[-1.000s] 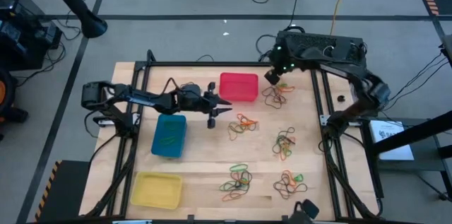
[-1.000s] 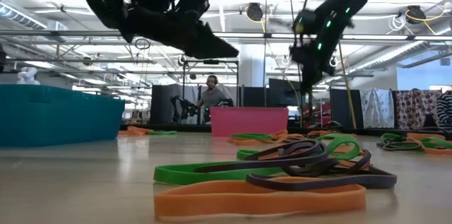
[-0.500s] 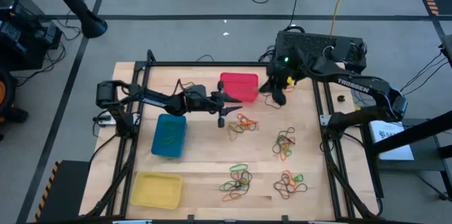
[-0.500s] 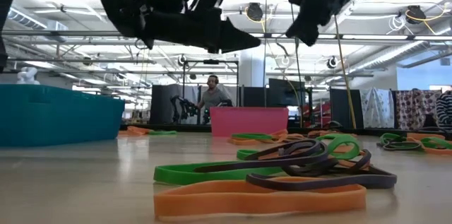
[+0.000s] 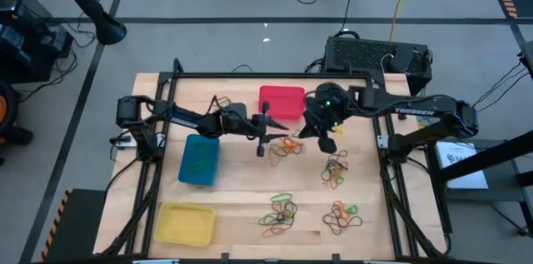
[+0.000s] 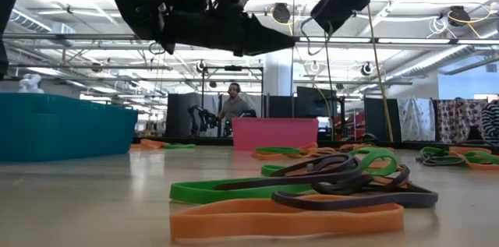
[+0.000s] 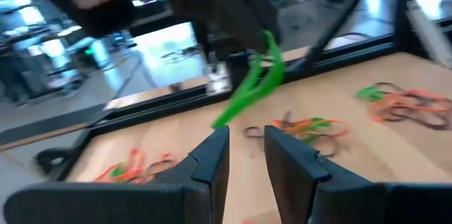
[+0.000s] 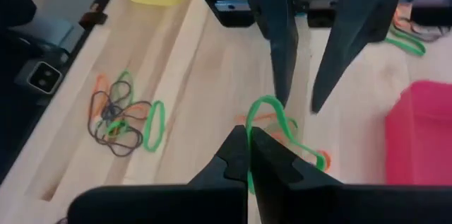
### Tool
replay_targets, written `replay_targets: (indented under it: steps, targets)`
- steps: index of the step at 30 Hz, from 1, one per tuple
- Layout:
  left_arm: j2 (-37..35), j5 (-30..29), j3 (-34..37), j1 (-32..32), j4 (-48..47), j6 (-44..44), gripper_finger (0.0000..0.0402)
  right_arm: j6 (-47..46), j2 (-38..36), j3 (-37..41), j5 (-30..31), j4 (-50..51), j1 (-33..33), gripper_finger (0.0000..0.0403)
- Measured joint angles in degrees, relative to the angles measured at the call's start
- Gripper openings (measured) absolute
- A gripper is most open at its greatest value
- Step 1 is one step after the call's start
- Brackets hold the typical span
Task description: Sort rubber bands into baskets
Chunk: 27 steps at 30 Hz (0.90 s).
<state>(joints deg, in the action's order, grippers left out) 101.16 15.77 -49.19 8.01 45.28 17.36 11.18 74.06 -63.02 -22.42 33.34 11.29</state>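
Nearest the low camera we see orange, green and dark rubber bands (image 6: 312, 192) on the table. Mid-table, right gripper (image 8: 248, 155) is clenched on a green rubber band (image 8: 272, 114), left gripper (image 7: 246, 155) released beside it; red basket (image 5: 281, 102) beyond.

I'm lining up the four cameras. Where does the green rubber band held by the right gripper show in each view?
High view: not discernible; right gripper beside the red basket.
Low view: not discernible.
Left wrist view: green rubber band hangs mid-picture.
Right wrist view: loop above the shut fingers.
Shared landmark: red basket.
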Motion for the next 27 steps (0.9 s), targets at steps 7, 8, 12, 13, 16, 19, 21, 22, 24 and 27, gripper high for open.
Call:
replay_targets:
  steps: [7, 8, 12, 13, 16, 19, 21, 22, 24, 27]
  targets:
    - [0.0, 1.0, 0.0, -0.18, 0.68, -0.06, 0.0098, -0.12, 0.0, 0.39, -0.05, -2.85, -2.6, 0.0]
    - [0.0, 1.01, 0.0, -0.28, 0.73, -0.07, 0.0098, -0.4, 0.0, 0.92, -0.07, -4.03, -2.78, 0.0]
    - [0.0, 1.22, 0.0, -0.91, 1.01, -0.02, 0.0098, -2.14, 0.0, 3.76, -0.06, -8.46, -2.77, 0.0]
    - [0.0, 1.22, 0.0, -1.04, 1.19, -0.02, 0.0098, -2.38, 0.0, 4.36, -0.05, -9.27, -2.77, 0.0]
    - [0.0, 2.09, 0.0, -1.27, 1.54, -0.02, 0.0098, -2.56, 0.0, 5.49, 0.21, -10.12, -2.77, 0.0]
    - [0.0, 4.27, 0.0, -1.29, 1.67, -0.02, 0.0098, -2.58, 0.0, 6.28, 0.2, -12.23, -2.77, 0.0]
    - [0.0, 5.06, 0.0, -1.35, 1.75, -0.04, 0.0098, -2.54, 0.0, 6.32, 0.24, -12.33, -2.77, 0.0]
    - [0.0, 5.12, 0.0, -1.33, 1.75, -0.06, 0.0098, -2.51, 0.0, 6.32, 0.26, -12.33, -2.77, 0.0]
    - [0.0, 5.16, 0.0, -1.33, 1.68, -0.06, 0.0098, -2.44, 0.0, 6.32, 0.3, -12.45, -2.77, 0.0]
    - [-0.02, 5.15, 0.0, -1.31, 0.43, -0.06, 0.0098, -2.16, 0.0, 6.32, 0.49, -12.41, -2.77, 0.0]
